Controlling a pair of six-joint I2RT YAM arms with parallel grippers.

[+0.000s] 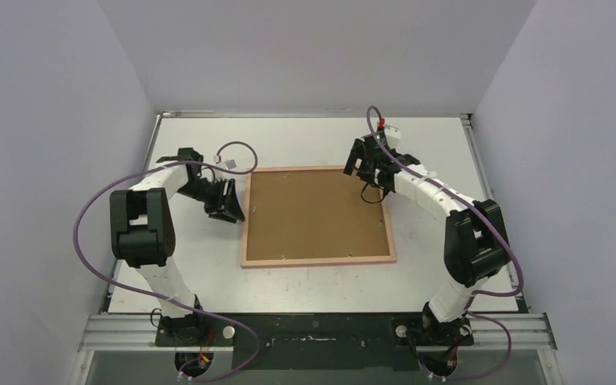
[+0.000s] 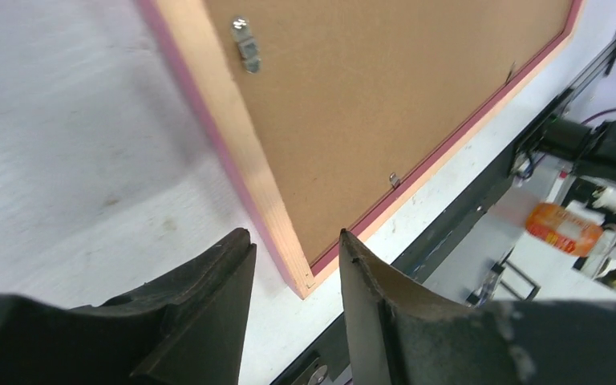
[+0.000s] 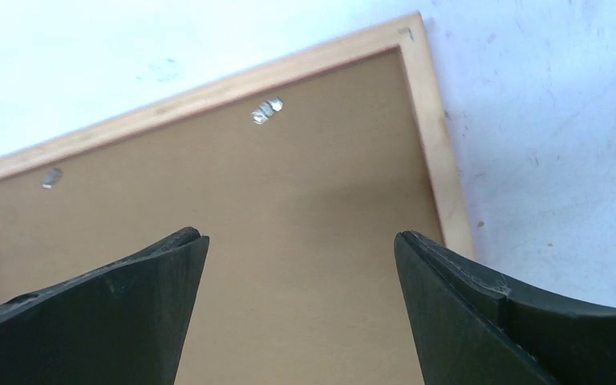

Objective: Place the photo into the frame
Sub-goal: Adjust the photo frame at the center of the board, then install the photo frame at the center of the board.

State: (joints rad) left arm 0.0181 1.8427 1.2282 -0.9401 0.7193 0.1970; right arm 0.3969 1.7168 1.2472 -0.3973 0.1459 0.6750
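Left tool [image 2: 293, 241], half-parted and empty, hangs at nine o'clock of the frame [image 1: 318, 261]; right tool [image 3: 301, 237], wide, at one o'clock. Backing board [image 1: 317, 212] looks seated; tabs [image 3: 266, 111] probably need closing next.

The rear faces of the frame [image 1: 321, 260] rails are pale bare wood, smooth and matt; the outer edge carries a pink painted coat of low sheen. The backing board [image 1: 317, 212] inside the rails is brown pressed fibre, matt and finely speckled. The small tabs [image 2: 246, 46] at its edge are bright metal. The table [image 1: 305, 140] is white, matt and lightly scuffed. The fingers [image 2: 200, 321] of the left gripper [image 2: 294, 234] and the right gripper [image 3: 301, 236] are black matt plastic, faintly grained. The cable [image 1: 75, 234] sheath is smooth purple plastic.
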